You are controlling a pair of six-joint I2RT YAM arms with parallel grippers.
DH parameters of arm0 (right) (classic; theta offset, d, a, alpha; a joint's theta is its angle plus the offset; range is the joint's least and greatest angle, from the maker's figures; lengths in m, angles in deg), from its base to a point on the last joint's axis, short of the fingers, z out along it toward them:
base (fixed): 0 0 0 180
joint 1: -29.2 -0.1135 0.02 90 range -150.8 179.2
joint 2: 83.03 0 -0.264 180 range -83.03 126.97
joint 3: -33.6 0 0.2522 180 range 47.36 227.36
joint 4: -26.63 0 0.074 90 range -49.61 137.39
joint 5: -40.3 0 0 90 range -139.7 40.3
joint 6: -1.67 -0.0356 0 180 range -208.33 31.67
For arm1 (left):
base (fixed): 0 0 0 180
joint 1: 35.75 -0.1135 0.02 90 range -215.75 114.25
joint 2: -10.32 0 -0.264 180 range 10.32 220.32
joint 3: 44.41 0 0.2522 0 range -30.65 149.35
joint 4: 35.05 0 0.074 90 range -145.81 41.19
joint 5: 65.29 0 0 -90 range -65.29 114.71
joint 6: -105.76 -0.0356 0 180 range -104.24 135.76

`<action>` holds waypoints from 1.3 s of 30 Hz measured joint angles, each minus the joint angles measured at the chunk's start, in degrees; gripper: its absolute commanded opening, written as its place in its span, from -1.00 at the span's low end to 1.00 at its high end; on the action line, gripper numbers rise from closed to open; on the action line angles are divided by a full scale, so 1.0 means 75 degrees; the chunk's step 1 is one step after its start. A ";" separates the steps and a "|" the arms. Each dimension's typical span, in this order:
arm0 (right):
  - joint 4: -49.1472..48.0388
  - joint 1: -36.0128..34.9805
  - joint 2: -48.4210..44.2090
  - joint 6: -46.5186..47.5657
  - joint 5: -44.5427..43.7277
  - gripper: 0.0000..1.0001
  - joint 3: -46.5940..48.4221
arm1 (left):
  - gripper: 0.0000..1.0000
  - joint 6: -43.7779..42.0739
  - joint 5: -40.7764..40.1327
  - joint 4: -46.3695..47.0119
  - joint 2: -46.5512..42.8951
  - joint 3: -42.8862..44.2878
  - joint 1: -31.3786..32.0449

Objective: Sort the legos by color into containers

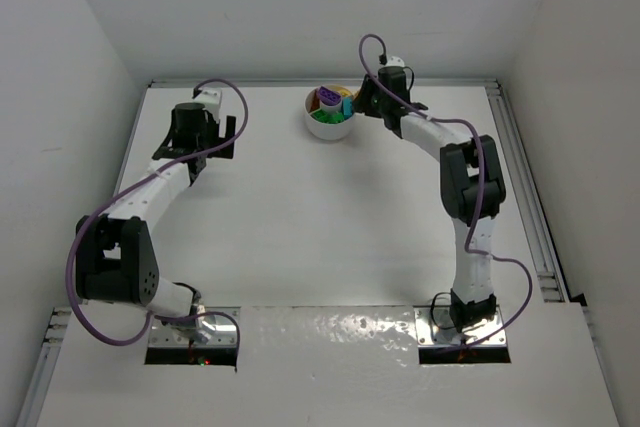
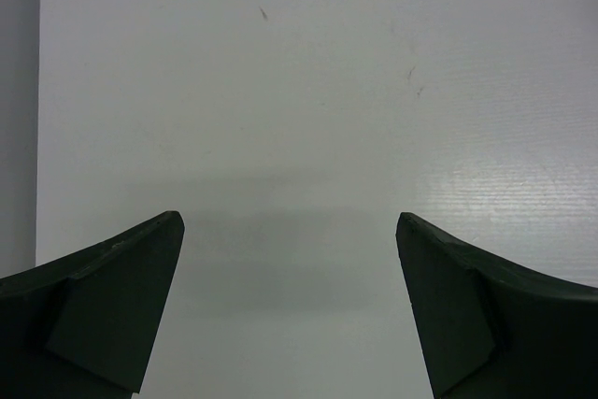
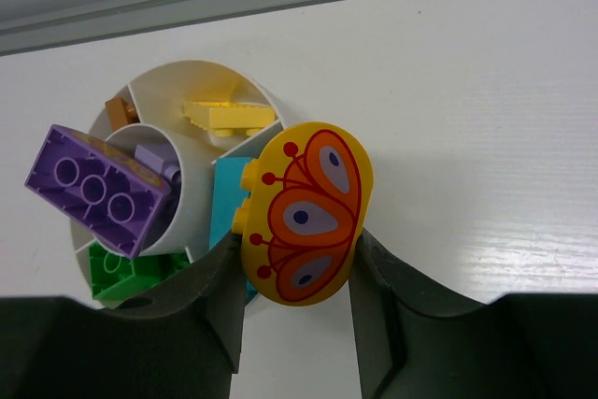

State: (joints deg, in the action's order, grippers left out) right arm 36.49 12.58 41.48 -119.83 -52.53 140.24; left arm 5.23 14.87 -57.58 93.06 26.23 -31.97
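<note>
Pinching yellow butterfly lego [image 3: 306,214], R tool [image 3: 297,261] hangs by dish [image 3: 177,91]; L tool [image 2: 290,226] spread.

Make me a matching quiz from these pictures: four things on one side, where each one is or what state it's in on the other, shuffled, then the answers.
Things:
1. purple brick
2. green brick
3. yellow butterfly piece
4. left gripper

Places or states:
A. clamped in the right gripper
B. open, above the table
C. tilted over the centre of the dish
D. lying in an outer wedge of the dish

Pairs: 1-C, 2-D, 3-A, 4-B.
</note>
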 measured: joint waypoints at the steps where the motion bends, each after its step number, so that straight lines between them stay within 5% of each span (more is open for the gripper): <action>1: -0.0009 -0.0006 -0.0050 -0.0009 0.0000 -1.00 -0.0050 | 0.92 -0.0003 -0.0003 0.0003 0.0000 0.0000 0.0000; 39: -0.0539 -0.0775 -0.0898 -0.1067 0.0085 -1.00 -0.1606 | 0.96 -0.0201 -0.0175 0.0294 -0.0160 -0.0216 0.0000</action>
State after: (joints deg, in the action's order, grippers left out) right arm 32.44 6.76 34.75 -127.83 -51.90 128.20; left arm 3.73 13.55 -55.38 91.86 24.61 -31.97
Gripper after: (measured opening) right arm 0.417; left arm 0.977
